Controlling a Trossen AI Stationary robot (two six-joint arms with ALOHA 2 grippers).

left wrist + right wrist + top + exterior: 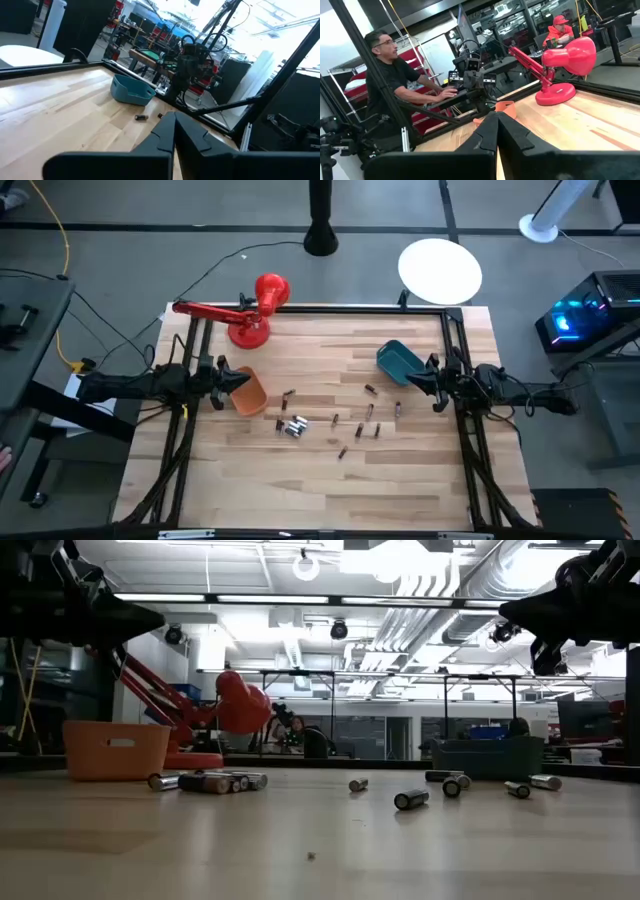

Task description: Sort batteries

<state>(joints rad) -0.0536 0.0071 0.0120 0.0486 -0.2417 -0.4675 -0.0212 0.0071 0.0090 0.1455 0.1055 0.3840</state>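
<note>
- While we look for brands or writing, none can be read on the batteries [330, 423], on either bin or on the lamp; the cells show too small for that.
- We see the batteries as tiny cylinders, some dark, some silvery-grey, all lying on their sides on the pale wooden bench [320, 490].
- We find them scattered across the middle of the bench, between the two bins: a tight cluster [205, 781] lies nearer the orange bin [249, 392], with single cells strung out toward the teal bin [399, 361].
- From the low view we count loose ones apart from each other, one [411, 799] closest to the camera and others farther back.
- We catch two more [140, 117] in the left wrist view, lying just in front of the teal bin [131, 90].
- Over on the left we have the left tool [240, 380], its tips pressed together to a point, clenched on nothing, hanging above the bench at the orange bin's edge.
- On the right, the right tool [410, 379] is likewise pinched closed and empty, raised just beside the teal bin.
- We see both tools well clear of every battery, neither touching the bench.
- At the far left edge stands a red desk lamp [252, 308], its head turned toward the middle.
- Beyond the bench, in the right wrist view, we see a person in dark clothes [400, 85] standing beside the frame, and another in red [562, 31] farther back.
</note>
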